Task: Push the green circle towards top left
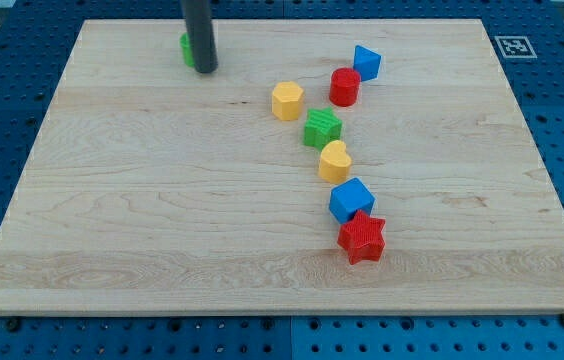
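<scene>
The green circle (187, 49) lies near the board's top edge, left of centre, mostly hidden behind my dark rod. My tip (206, 70) rests on the board at the circle's right side, touching or almost touching it. Only a green sliver shows to the left of the rod.
On the wooden board (112, 200), a loose column of blocks runs down the view's right of centre: blue block (366, 61), red cylinder (344, 87), yellow hexagon (287, 101), green star (322, 128), yellow heart (334, 160), blue cube (351, 200), red star (362, 237).
</scene>
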Controlling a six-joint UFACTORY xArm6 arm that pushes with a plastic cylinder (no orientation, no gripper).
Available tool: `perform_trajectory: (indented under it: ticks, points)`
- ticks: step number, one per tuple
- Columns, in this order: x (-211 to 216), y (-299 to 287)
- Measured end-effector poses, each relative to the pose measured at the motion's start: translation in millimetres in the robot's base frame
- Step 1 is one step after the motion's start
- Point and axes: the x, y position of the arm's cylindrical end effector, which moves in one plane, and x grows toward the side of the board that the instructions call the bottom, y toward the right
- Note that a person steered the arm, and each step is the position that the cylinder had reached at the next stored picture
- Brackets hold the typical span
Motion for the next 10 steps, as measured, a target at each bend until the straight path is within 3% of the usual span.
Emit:
perform_trajectory:
  ticks: [4,6,9,10]
  points:
    - [-9.4,1.8]
    - [-34.5,1.8]
    - [-45.9,-26.6]
    - [-56.9,2.3]
